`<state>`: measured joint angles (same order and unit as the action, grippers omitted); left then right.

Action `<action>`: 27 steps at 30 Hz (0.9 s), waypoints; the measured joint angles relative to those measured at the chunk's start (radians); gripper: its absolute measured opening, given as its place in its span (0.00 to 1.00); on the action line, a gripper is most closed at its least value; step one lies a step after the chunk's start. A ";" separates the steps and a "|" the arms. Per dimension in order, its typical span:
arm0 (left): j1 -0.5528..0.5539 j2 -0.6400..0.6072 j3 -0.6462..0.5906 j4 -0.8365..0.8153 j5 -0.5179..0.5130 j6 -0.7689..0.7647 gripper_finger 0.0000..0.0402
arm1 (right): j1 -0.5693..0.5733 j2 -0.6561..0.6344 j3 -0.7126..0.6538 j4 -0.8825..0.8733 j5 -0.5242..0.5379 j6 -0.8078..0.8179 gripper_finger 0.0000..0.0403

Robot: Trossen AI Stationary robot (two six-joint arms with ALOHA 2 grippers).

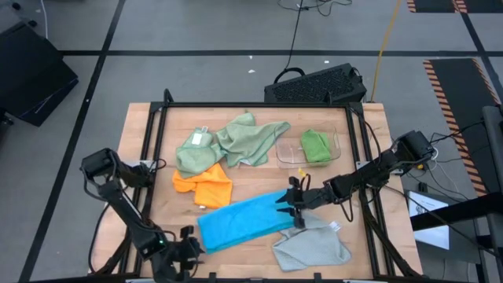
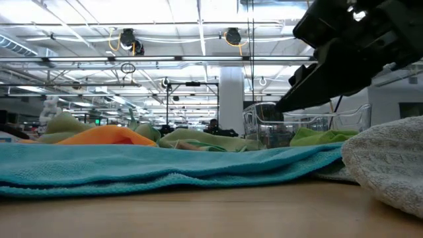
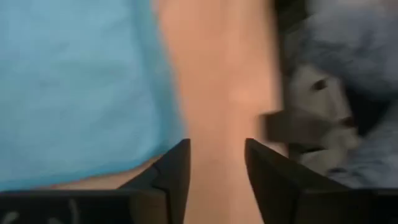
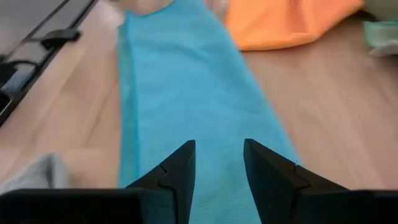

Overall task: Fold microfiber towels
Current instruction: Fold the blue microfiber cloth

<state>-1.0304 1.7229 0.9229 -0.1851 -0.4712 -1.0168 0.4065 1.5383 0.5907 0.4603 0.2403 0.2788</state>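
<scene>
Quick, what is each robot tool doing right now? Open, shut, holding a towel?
Left tool: open, holding nothing, over bare table beside the blue towel.
Right tool: open, over the blue towel's end, not gripping it.

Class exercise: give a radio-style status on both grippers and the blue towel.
Right gripper open over blue towel, at its end. Left gripper open, empty, near table's front edge. Grey towel lies beside the blue.
</scene>
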 joint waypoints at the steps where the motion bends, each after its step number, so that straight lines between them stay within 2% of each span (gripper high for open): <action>1: -0.002 -0.016 0.000 0.015 -0.007 0.014 0.41 | 0.000 0.000 0.000 0.001 0.006 0.015 0.32; 3: -0.010 -0.053 0.001 0.017 -0.057 0.053 0.45 | 0.003 0.001 0.000 0.004 0.025 0.043 0.32; 5: -0.013 -0.088 0.002 -0.025 -0.153 0.086 0.46 | 0.008 0.012 0.000 0.013 0.050 0.069 0.32; 8: -0.009 -0.109 0.002 -0.207 -0.367 0.048 0.48 | 0.015 0.053 0.000 0.065 0.078 0.107 0.32; 10: 0.007 -0.108 0.002 -0.345 -0.440 -0.037 0.48 | 0.019 0.097 0.000 0.128 0.078 0.135 0.32; 12: 0.030 -0.107 0.001 -0.463 -0.428 -0.119 0.48 | 0.026 0.142 0.000 0.195 0.077 0.167 0.32; 15: 0.073 -0.106 -0.002 -0.532 -0.327 -0.208 0.50 | 0.042 0.189 0.007 0.241 0.081 0.207 0.32; 18: 0.099 -0.106 -0.020 -0.480 -0.205 -0.213 0.53 | 0.058 0.220 0.033 0.234 0.101 0.226 0.32; 20: 0.106 -0.106 -0.049 -0.431 -0.168 -0.225 0.55 | 0.062 0.231 0.053 0.235 0.102 0.226 0.32; 27: 0.115 -0.106 -0.108 -0.392 -0.157 -0.307 0.56 | 0.060 0.244 0.112 0.187 0.103 0.199 0.32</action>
<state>-0.9154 1.6173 0.8149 -0.5776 -0.6285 -1.3242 0.4664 1.7824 0.7030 0.6468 0.3435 0.4781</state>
